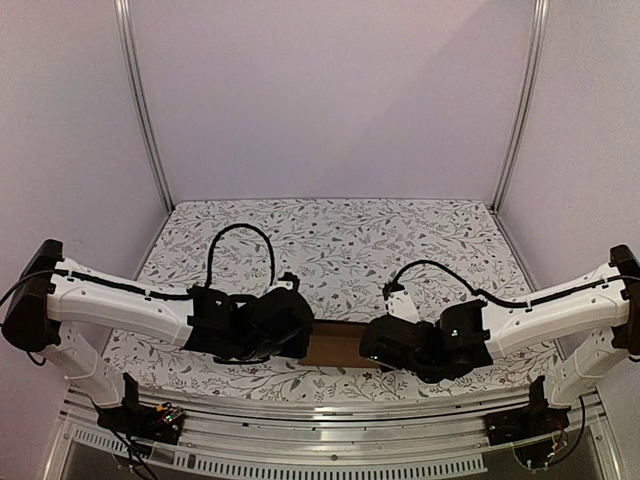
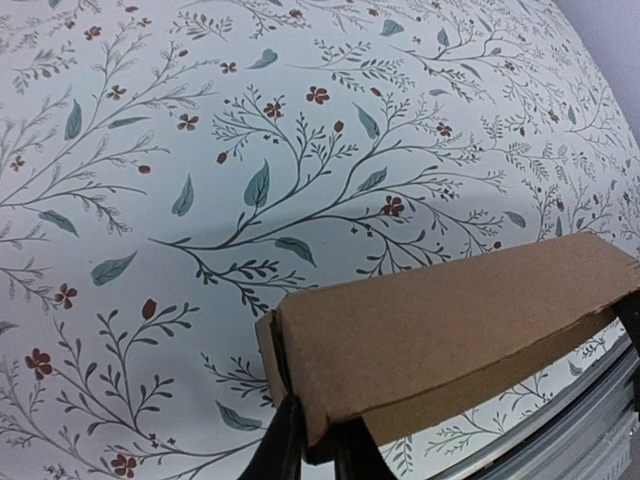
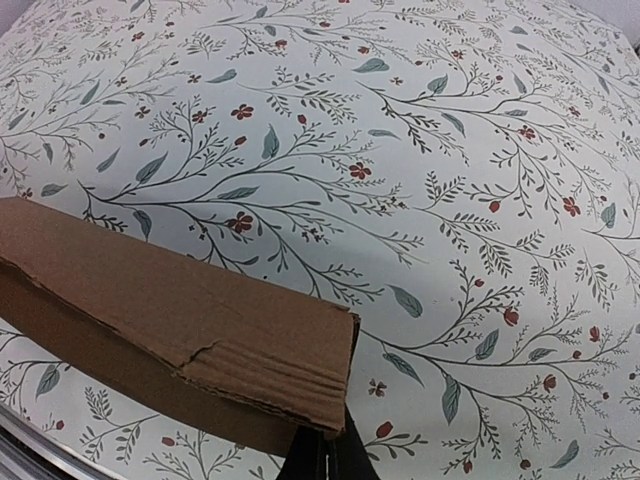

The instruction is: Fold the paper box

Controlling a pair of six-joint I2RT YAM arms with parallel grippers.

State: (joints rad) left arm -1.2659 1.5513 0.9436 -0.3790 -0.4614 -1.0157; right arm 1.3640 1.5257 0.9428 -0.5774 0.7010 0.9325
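The paper box [image 1: 338, 345] is a small oblong box of plain brown cardboard, between my two grippers just above the floral cloth near the table's front edge. My left gripper [image 1: 305, 335] is slightly open at its left end. In the left wrist view the box [image 2: 450, 320] runs to the right and the gripper [image 2: 320, 445] is at its near corner. My right gripper [image 1: 373, 345] is shut on its right end. In the right wrist view the box [image 3: 170, 300] runs to the left, with a creased, slightly torn edge, and the gripper [image 3: 332, 455] clamps its corner.
A floral cloth [image 1: 340, 250] covers the table. A metal rail [image 1: 330, 425] runs along the near edge. Two aluminium posts [image 1: 145, 110] [image 1: 520, 110] and plain walls close off the back and sides.
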